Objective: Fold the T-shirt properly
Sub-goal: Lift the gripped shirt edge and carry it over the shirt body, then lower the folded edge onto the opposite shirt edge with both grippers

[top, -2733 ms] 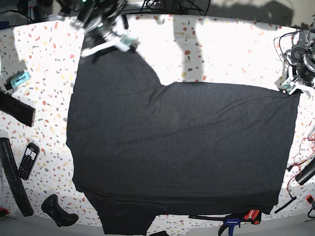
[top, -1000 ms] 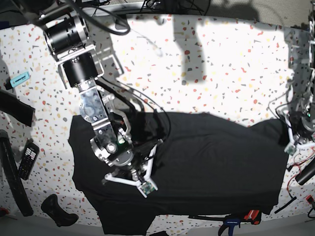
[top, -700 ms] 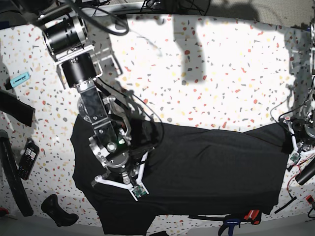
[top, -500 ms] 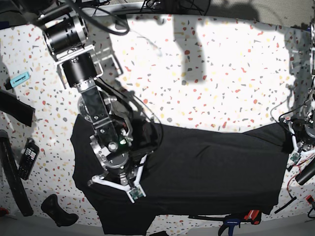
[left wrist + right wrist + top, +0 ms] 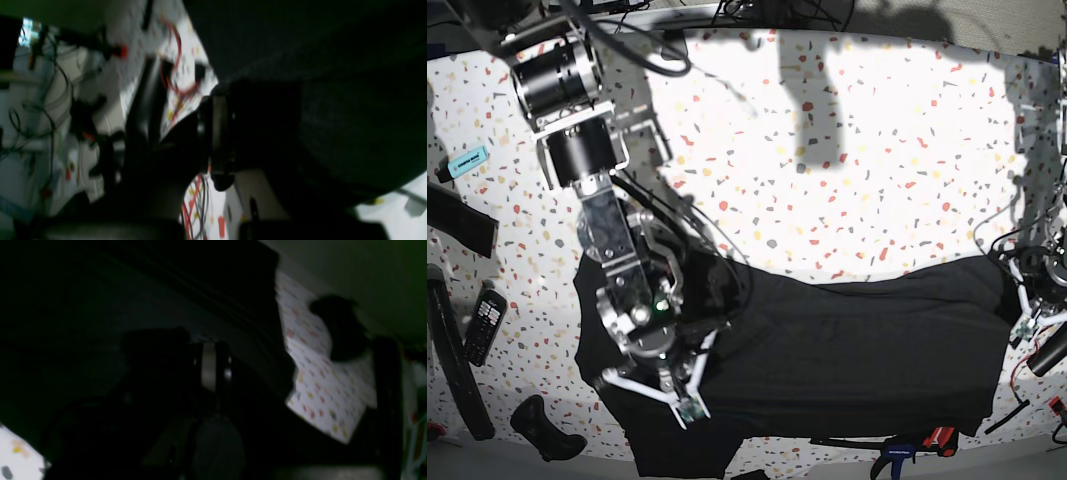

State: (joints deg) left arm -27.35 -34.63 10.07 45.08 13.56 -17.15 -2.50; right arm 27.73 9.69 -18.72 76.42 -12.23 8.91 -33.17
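Note:
The dark T-shirt (image 5: 857, 350) lies doubled over itself along the near part of the speckled table (image 5: 847, 150), plain side up. My right gripper (image 5: 662, 392), on the base view's left, is held well above the shirt's left part and is shut on a fold of it. The right wrist view shows dark cloth (image 5: 83, 323) around the fingers (image 5: 213, 368). My left gripper (image 5: 1025, 310) is at the shirt's right edge, shut on the cloth. The left wrist view shows the cloth (image 5: 333, 100) bunched at the fingers (image 5: 218, 133).
A remote (image 5: 484, 325), a black strip (image 5: 462, 222), a black tube (image 5: 452, 365), a teal marker (image 5: 465, 160) and a black handle (image 5: 547, 428) lie at the left. A clamp (image 5: 915, 447) sits at the front edge. Red cables (image 5: 1039, 340) lie at the right.
Both grippers have moved toward the table's front edge, carrying the shirt's far edge over the near part. The visible shirt has become a narrower band.

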